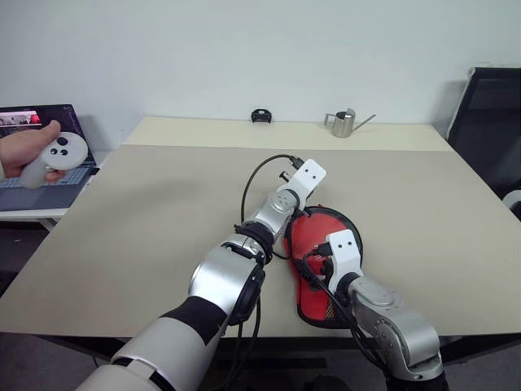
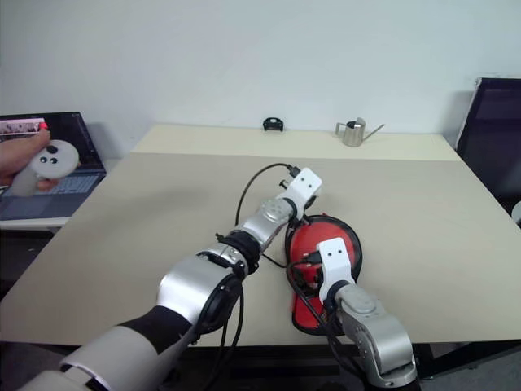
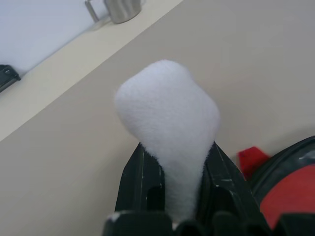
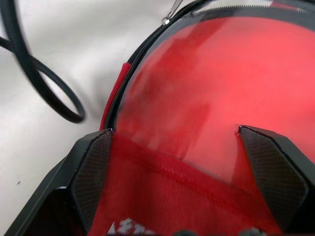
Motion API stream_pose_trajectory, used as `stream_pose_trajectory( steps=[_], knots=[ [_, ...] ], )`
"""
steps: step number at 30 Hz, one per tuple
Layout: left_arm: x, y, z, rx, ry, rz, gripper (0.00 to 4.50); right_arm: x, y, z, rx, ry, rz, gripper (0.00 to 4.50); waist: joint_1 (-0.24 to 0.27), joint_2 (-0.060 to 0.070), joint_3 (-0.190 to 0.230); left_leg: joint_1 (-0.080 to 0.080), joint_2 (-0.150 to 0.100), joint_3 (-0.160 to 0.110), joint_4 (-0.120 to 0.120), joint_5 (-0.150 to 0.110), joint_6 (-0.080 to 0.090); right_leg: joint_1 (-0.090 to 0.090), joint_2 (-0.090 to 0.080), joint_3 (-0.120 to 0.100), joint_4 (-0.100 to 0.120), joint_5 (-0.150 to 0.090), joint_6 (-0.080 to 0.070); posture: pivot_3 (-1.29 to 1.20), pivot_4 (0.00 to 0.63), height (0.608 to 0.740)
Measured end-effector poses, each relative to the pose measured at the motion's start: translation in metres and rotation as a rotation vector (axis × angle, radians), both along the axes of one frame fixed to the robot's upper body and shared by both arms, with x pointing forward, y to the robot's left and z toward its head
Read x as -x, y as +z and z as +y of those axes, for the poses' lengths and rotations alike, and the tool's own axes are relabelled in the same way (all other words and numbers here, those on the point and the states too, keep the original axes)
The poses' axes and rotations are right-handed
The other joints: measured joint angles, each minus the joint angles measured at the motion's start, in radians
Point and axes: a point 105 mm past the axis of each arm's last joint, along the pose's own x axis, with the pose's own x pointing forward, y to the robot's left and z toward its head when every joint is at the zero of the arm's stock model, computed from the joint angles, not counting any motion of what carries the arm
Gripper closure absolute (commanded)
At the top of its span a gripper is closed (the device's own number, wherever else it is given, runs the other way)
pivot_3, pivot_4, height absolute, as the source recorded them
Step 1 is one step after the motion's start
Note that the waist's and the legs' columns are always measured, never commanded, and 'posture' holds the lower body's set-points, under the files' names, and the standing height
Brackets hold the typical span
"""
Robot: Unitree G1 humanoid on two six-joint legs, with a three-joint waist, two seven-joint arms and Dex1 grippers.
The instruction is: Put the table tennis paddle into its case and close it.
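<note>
Case (image 1: pixel 321 269) lies open on table (image 1: pixel 163 212), red paddle (image 4: pixel 206 98) face inside, directly under R gripper (image 4: pixel 187 142), fingers spread wide over it. L gripper (image 3: pixel 179 191) just beyond case, clamped shut on white fluffy pad (image 3: pixel 167 118)

The left arm is stretched forward over the table, its left gripper (image 3: pixel 179 196) clamped tight on something white. The right gripper (image 4: pixel 189 162) is held wide, angled downward, fingers (image 4: pixel 91 172) spread.
</note>
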Motion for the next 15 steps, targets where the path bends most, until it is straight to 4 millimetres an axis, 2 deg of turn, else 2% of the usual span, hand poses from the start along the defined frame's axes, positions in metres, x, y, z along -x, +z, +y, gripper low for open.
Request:
stream_pose_trajectory(
  steps=[8, 15],
  knots=[
    [0.003, 0.003, -0.012, -0.018, -0.013, -0.02, 4.09, 0.007, 0.001, -0.002, -0.005, -0.03, 0.01, 0.0, 0.008, 0.0, 0.0, -0.001, 0.0, -0.001, 0.0, 0.0, 0.0, 0.0, 0.0, -0.001, -0.002, 0.0, 0.0, 0.0, 0.15, 0.74],
    [-0.003, 0.011, -0.002, -0.009, 0.051, -0.053, 4.09, 0.009, 0.001, -0.001, -0.015, -0.049, 0.016, 0.0, 0.01, 0.0, 0.0, -0.001, 0.0, -0.001, -0.001, 0.0, 0.0, 0.0, 0.0, -0.001, -0.002, 0.0, 0.0, 0.0, 0.15, 0.74]
  ],
)
